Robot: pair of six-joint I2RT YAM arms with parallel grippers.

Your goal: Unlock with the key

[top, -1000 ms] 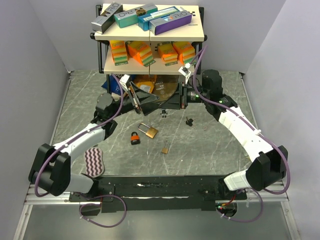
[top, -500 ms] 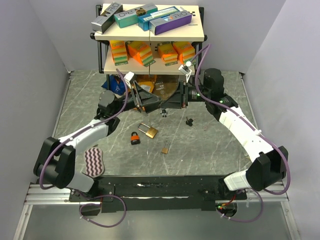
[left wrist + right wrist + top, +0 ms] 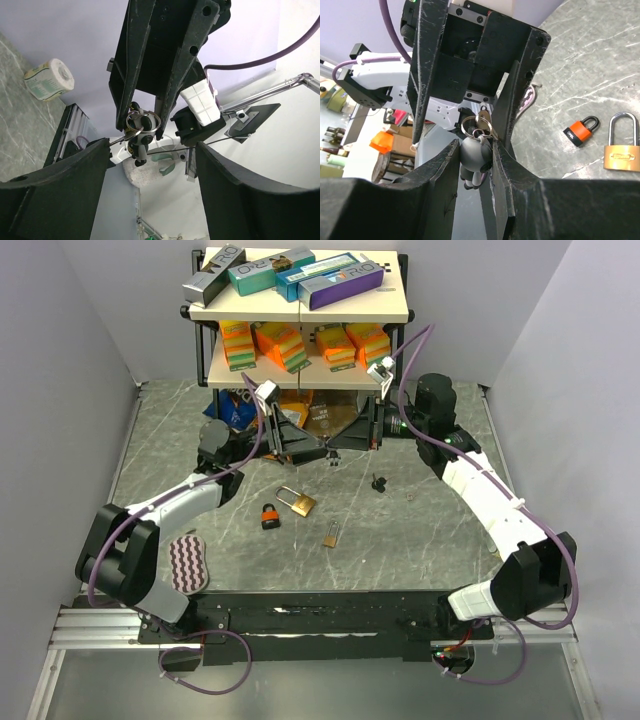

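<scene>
**Two arms meet tip to tip around a key bunch**

Both arms reach to the upper middle of the overhead view, just below a shelf rack (image 3: 396,302), with their tips facing each other. The right end effector (image 3: 475,146) pinches the key bunch (image 3: 476,125) by its grey fob (image 3: 474,162), above the desk (image 3: 450,530). The left end effector (image 3: 152,145) is spread wide around the bunch; contact cannot be judged. Two padlocks lie at frame centre, just beside each other: one orange padlock (image 3: 271,517) and one brass padlock (image 3: 298,501). One small brass piece (image 3: 331,535) lies lower right of them, too small to identify. The keys overlap and cannot be counted.
</scene>
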